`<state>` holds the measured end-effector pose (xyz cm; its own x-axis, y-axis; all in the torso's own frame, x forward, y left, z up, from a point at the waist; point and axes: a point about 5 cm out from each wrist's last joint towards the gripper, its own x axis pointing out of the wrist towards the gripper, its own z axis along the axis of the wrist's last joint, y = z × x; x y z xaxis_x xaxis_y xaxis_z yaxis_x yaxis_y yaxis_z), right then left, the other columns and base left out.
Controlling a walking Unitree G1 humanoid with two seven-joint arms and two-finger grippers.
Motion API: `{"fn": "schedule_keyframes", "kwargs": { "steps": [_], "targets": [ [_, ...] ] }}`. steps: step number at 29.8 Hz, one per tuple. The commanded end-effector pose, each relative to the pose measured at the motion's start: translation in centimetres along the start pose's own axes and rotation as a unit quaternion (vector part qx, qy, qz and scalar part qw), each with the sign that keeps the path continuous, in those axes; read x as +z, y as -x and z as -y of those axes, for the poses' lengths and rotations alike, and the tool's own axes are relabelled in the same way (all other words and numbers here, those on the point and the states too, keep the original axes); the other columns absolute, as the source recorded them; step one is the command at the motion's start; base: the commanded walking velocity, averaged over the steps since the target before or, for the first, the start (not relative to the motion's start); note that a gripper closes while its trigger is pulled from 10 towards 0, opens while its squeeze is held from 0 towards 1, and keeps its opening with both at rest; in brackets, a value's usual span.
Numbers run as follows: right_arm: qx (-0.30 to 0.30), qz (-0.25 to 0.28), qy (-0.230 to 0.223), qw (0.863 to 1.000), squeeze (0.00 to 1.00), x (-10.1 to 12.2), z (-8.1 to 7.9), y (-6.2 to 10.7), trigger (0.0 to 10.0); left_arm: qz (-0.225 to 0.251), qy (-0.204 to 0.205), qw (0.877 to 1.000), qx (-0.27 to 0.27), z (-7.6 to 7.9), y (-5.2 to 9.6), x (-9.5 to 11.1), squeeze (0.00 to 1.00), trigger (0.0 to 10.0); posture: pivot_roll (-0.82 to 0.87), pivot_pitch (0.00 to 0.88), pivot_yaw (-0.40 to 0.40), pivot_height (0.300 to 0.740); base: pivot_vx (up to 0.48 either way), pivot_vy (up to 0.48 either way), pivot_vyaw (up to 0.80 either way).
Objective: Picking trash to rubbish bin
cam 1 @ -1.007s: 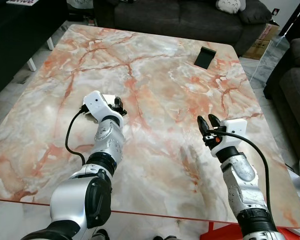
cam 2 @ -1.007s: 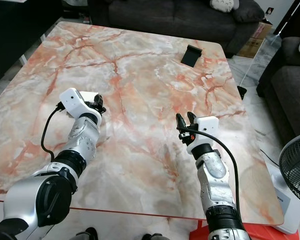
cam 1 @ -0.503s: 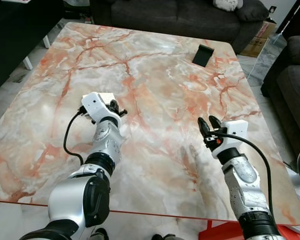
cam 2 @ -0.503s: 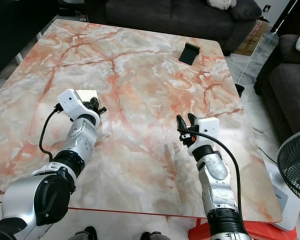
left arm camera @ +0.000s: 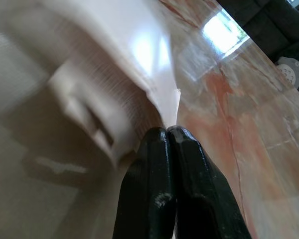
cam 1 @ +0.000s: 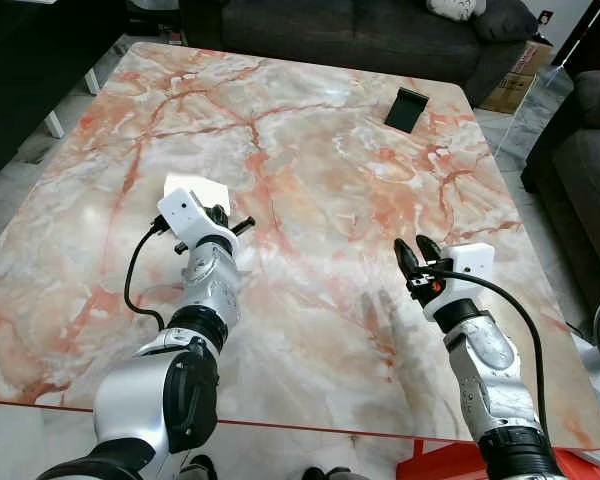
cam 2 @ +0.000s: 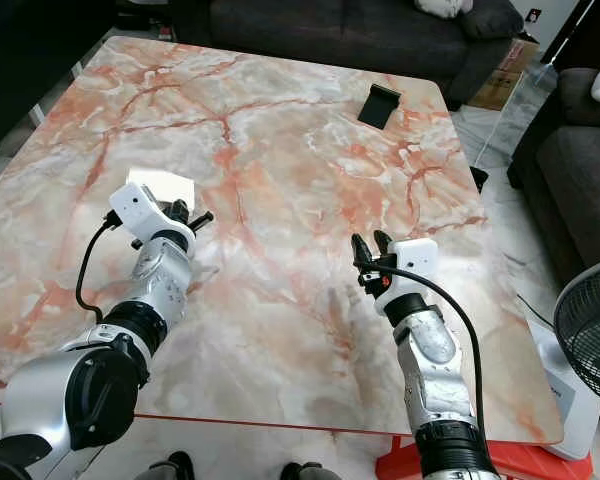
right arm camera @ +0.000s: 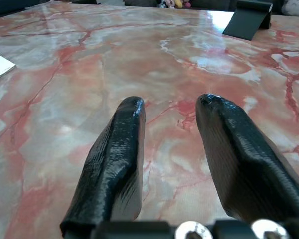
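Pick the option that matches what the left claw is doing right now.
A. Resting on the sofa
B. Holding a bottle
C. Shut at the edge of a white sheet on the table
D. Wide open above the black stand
C: in the left wrist view the left claw has its fingertips pressed together at the edge of the white paper sheet, which lies on the marble table.

The trash is 1 piece of white paper (cam 1: 202,189), roughly rectangular and lying bent and curled on the marble table (cam 1: 320,150), on the robot's left side, well apart from the table's edges. Its surface is glossy and catches the light. The near edge is lifted slightly and curls, with a small torn or folded corner (left arm camera: 173,97). That corner is pinched between the 2 closed black fingers of the left gripper (left arm camera: 168,132).
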<state>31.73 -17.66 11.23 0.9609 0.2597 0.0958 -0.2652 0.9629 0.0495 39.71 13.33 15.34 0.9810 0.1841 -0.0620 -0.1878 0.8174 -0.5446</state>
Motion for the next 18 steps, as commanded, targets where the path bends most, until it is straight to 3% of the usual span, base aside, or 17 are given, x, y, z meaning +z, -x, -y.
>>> {"fn": "schedule_keyframes", "kwargs": {
  "steps": [1, 11, 12, 13, 14, 15, 16, 17, 18],
  "targets": [
    [-0.004, -0.003, 0.005, 1.000, 0.00, 0.2, 0.4, 0.2, 10.0, -0.007, 0.007, 1.000, 0.004, 0.2, 0.1, -0.3, 0.00, 0.0, -0.23, 0.162, -0.149, 0.740, 0.000, 0.000, 0.00],
    [-0.006, -0.001, 0.003, 1.000, 0.00, 0.1, 0.4, -0.1, 10.0, 0.009, -0.006, 1.000, -0.013, 0.6, 0.1, 0.0, 0.00, 0.0, -0.22, 0.152, -0.142, 0.740, 0.000, 0.000, 0.00],
    [-0.006, -0.001, 0.001, 1.000, 0.00, 0.1, 0.4, -0.2, 10.0, 0.028, -0.037, 0.999, -0.026, 1.0, 0.2, 0.3, 0.00, 0.0, -0.20, 0.147, -0.137, 0.740, 0.000, 0.000, 0.00],
    [-0.008, 0.001, -0.001, 1.000, 0.00, 0.1, 0.3, -0.3, 10.0, 0.057, -0.093, 0.993, -0.045, 1.3, 0.4, 0.6, 0.00, 0.0, -0.19, 0.144, -0.133, 0.740, 0.000, 0.000, 0.00],
    [-0.008, 0.001, -0.001, 1.000, 0.00, 0.1, 0.3, -0.3, 10.0, 0.057, -0.093, 0.993, -0.045, 1.3, 0.4, 0.6, 0.00, 0.0, -0.19, 0.144, -0.133, 0.740, 0.000, 0.000, 0.00],
    [-0.009, 0.002, -0.004, 1.000, 0.00, 0.1, 0.2, -0.5, 10.0, 0.080, -0.134, 0.986, -0.061, 1.7, 0.7, 0.7, 0.00, 1.8, -0.19, 0.142, -0.132, 0.740, 0.000, 0.000, 0.00],
    [-0.009, 0.003, -0.006, 1.000, 0.00, 0.0, 0.1, -0.6, 10.0, 0.100, -0.164, 0.978, -0.076, 1.9, 0.9, 0.8, 0.00, 9.3, -0.18, 0.138, -0.128, 0.740, 0.000, 0.000, 0.00],
    [-0.009, 0.003, -0.006, 1.000, 0.00, 0.0, 0.1, -0.6, 10.0, 0.100, -0.164, 0.978, -0.076, 1.9, 0.9, 0.8, 0.00, 9.3, -0.18, 0.138, -0.128, 0.740, 0.000, 0.000, 0.00],
    [-0.010, 0.004, -0.007, 1.000, 0.00, 0.0, 0.0, -0.7, 10.0, 0.112, -0.182, 0.973, -0.084, 2.0, 1.1, 0.7, 0.00, 10.0, -0.17, 0.135, -0.123, 0.740, 0.000, 0.000, 0.00]
  ]
}}
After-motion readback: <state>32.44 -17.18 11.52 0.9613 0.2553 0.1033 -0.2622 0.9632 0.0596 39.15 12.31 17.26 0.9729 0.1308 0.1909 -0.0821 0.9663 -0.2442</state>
